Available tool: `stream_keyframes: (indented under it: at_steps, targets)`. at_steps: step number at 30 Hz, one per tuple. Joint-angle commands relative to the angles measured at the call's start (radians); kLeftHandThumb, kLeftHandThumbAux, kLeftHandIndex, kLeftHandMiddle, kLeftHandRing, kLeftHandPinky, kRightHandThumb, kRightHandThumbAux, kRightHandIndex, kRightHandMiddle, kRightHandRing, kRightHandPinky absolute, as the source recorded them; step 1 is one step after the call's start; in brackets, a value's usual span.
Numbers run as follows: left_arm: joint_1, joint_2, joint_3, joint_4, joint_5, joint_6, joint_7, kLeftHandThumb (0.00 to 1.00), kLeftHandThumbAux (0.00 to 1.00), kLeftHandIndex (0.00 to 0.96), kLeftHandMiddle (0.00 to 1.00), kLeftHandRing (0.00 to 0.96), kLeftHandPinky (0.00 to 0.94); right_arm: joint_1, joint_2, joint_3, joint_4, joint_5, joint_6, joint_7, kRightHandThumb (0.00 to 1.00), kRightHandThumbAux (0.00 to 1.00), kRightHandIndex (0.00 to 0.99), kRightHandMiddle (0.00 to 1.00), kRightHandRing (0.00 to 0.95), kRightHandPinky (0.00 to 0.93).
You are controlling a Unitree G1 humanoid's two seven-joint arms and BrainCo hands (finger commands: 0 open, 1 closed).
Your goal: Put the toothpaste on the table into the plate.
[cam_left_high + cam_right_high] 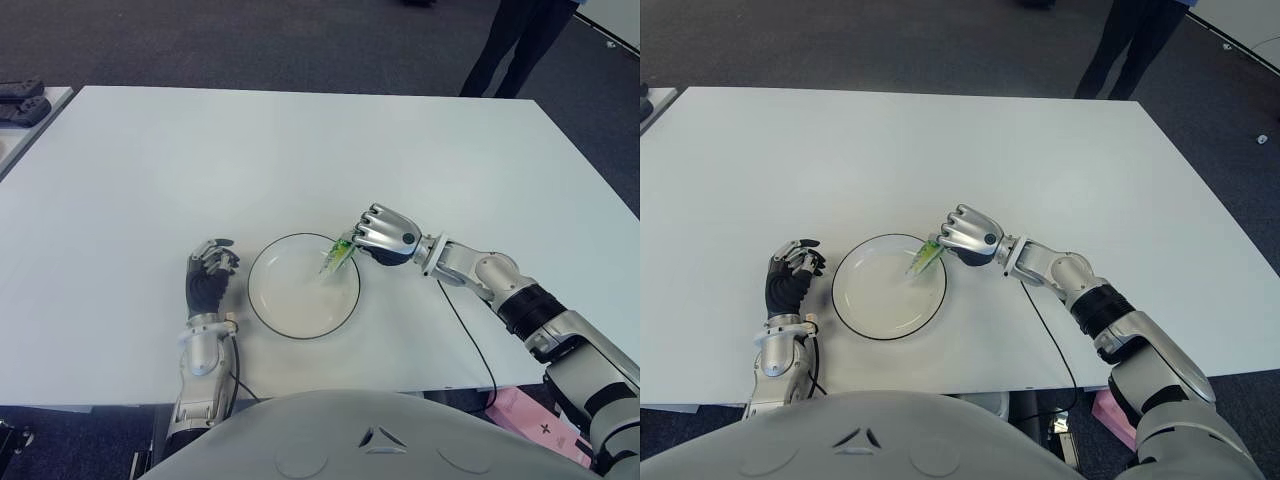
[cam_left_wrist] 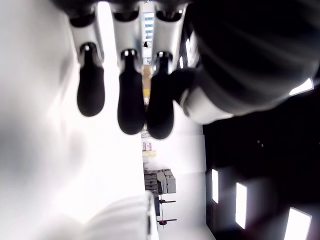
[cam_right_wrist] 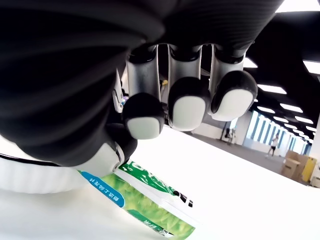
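Observation:
The toothpaste [image 1: 339,255] is a small green and white tube, tilted with its lower end over the right inner side of the white, dark-rimmed plate [image 1: 262,310]. My right hand [image 1: 385,232] hovers at the plate's right rim, fingers curled, gripping the tube's upper end. In the right wrist view the tube [image 3: 150,205] slants below the curled fingertips [image 3: 189,110], pinched near the thumb. My left hand [image 1: 208,272] shows just left of the plate, fingers relaxed and holding nothing.
The white table [image 1: 300,150] stretches wide behind the plate. A person's legs [image 1: 510,45] stand beyond the far right edge. Dark objects [image 1: 20,100] sit on a side surface at far left. A black cable [image 1: 465,335] trails from my right arm over the near edge.

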Motion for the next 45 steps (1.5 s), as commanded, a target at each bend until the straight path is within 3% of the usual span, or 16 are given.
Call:
stream_keyframes:
  at_steps: [1, 12, 15, 17, 19, 20, 23, 24, 27, 32, 45]
  targets:
    - [0.0, 0.003, -0.002, 0.031, 0.007, 0.011, 0.002, 0.704, 0.719, 0.434, 0.617, 0.611, 0.608, 0.014, -0.001, 0.0, 0.019, 0.001, 0.005, -0.005, 0.713, 0.718, 0.437, 0.947, 0.934, 0.93]
    - [-0.005, 0.003, 0.0, 0.039, 0.003, 0.004, 0.001, 0.706, 0.719, 0.435, 0.628, 0.621, 0.63, 0.028, 0.009, -0.021, 0.025, 0.04, 0.005, 0.002, 0.712, 0.718, 0.437, 0.936, 0.919, 0.907]
    - [-0.006, 0.001, 0.0, 0.039, 0.002, 0.004, 0.003, 0.706, 0.718, 0.435, 0.634, 0.626, 0.636, 0.036, 0.015, -0.034, 0.027, 0.077, -0.004, 0.023, 0.713, 0.716, 0.438, 0.862, 0.845, 0.826]
    - [-0.006, 0.001, 0.0, 0.038, 0.002, 0.006, 0.004, 0.707, 0.718, 0.435, 0.635, 0.628, 0.633, 0.036, 0.012, -0.034, 0.023, 0.094, -0.013, 0.054, 0.71, 0.715, 0.434, 0.79, 0.774, 0.746]
    - [-0.006, 0.0, 0.001, 0.037, 0.003, 0.008, 0.005, 0.707, 0.718, 0.435, 0.636, 0.629, 0.632, 0.029, 0.005, -0.028, 0.017, 0.1, -0.023, 0.092, 0.702, 0.716, 0.425, 0.557, 0.559, 0.577]
    - [-0.005, 0.0, 0.001, 0.036, 0.004, 0.01, 0.005, 0.707, 0.718, 0.435, 0.636, 0.63, 0.633, 0.025, 0.001, -0.025, 0.015, 0.101, -0.027, 0.105, 0.627, 0.662, 0.339, 0.448, 0.448, 0.472]
    - [-0.005, 0.0, 0.001, 0.035, 0.003, 0.013, 0.004, 0.707, 0.718, 0.435, 0.636, 0.631, 0.634, 0.011, -0.007, -0.015, 0.012, 0.093, -0.045, 0.125, 0.531, 0.573, 0.2, 0.26, 0.251, 0.281]
    - [-0.005, 0.0, 0.0, 0.034, 0.003, 0.015, 0.004, 0.707, 0.718, 0.435, 0.636, 0.631, 0.634, 0.006, -0.009, -0.012, 0.014, 0.091, -0.055, 0.127, 0.521, 0.563, 0.185, 0.239, 0.229, 0.259]
    - [-0.004, 0.0, 0.0, 0.032, 0.004, 0.018, 0.003, 0.707, 0.718, 0.435, 0.635, 0.63, 0.632, -0.008, -0.014, -0.007, 0.025, 0.087, -0.083, 0.125, 0.488, 0.481, 0.074, 0.074, 0.068, 0.08]
    - [-0.004, 0.001, -0.001, 0.031, 0.005, 0.017, 0.003, 0.707, 0.718, 0.435, 0.635, 0.631, 0.633, -0.017, -0.023, -0.004, 0.047, 0.073, -0.106, 0.086, 0.491, 0.395, 0.014, 0.012, 0.011, 0.013]
    - [0.002, 0.0, -0.001, 0.029, 0.005, 0.012, 0.005, 0.706, 0.718, 0.435, 0.639, 0.634, 0.632, -0.05, -0.023, 0.035, 0.113, 0.002, -0.143, -0.05, 0.538, 0.269, 0.0, 0.0, 0.0, 0.0]
